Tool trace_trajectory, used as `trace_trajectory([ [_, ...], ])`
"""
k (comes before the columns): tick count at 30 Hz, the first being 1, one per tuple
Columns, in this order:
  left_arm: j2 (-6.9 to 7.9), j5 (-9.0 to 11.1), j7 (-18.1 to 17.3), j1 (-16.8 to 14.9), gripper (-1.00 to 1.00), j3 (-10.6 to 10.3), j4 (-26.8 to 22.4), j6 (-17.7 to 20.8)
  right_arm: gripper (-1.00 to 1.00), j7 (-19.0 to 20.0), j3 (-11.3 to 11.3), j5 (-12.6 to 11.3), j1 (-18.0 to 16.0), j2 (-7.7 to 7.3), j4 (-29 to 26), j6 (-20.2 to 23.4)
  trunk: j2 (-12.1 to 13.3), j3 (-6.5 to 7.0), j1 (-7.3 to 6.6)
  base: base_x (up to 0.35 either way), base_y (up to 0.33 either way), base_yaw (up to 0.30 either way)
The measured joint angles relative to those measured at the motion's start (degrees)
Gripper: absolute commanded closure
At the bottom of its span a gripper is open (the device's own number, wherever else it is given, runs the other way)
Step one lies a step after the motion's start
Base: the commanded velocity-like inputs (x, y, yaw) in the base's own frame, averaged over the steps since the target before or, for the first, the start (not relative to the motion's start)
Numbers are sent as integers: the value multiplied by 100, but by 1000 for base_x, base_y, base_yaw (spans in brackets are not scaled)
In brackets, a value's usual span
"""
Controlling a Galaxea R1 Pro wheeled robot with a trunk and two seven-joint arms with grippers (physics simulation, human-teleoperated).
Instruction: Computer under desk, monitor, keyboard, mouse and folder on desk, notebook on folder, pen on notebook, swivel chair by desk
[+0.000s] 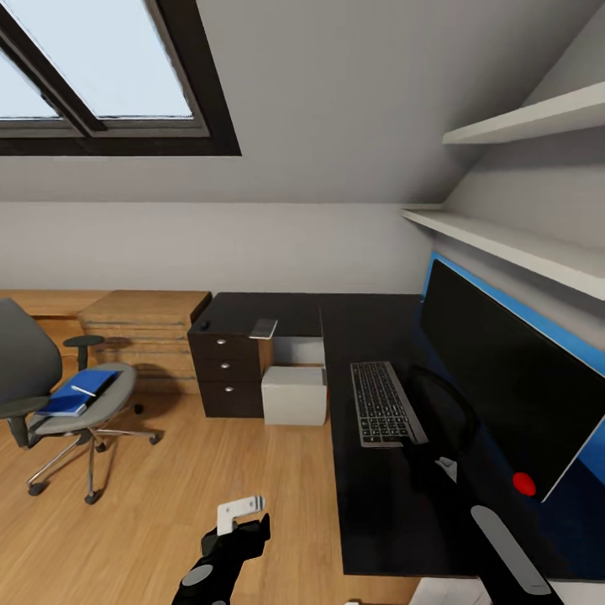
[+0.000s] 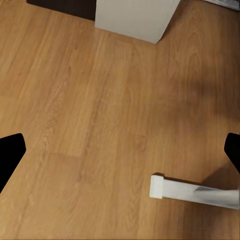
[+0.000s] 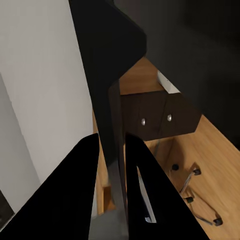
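The black monitor (image 1: 504, 386) with a red dot stands on the black desk (image 1: 378, 504) at the right. The keyboard (image 1: 382, 403) lies in front of it. My right gripper (image 1: 433, 462) (image 3: 111, 190) is shut on the monitor's thin black stand (image 1: 445, 403). The pale computer (image 1: 294, 395) (image 2: 135, 17) sits on the floor under the desk. To the left, the grey swivel chair (image 1: 25, 361) carries the blue folder (image 1: 60, 406), the notebook (image 1: 97, 382) and the white pen (image 1: 84, 391). My left gripper (image 1: 248, 525) (image 2: 120, 152) hangs open over the floor. A small dark shape, perhaps the mouse (image 1: 202, 323), lies on the desk's far corner.
Dark drawers (image 1: 227, 370) with silver knobs stand left of the computer, and a flat pale object (image 1: 263, 328) lies on the desk above them. An oak dresser (image 1: 143, 328) is against the back wall. Shelves (image 1: 504, 244) hang over the monitor. A white bar (image 2: 195, 192) shows over the floor.
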Motion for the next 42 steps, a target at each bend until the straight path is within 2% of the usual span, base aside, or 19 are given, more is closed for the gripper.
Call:
trace_trajectory([
  [9, -2, 11, 13, 0, -100, 27, 6, -5, 100, -7, 5, -13, 0, 12, 1, 0, 0, 0, 2, 51, -39, 0],
  [21, -1, 13, -21, 0, -100, 32, 8, -237, 100, -4, 5, -13, 0, 20, 1, -14, 0, 0, 1, 144, -1, 0],
  [42, -1, 15, -14, 1, -100, 36, 6, -244, 100, -2, 5, -5, 0, 25, 1, -81, 0, 0, 2, 5, 0, 0],
])
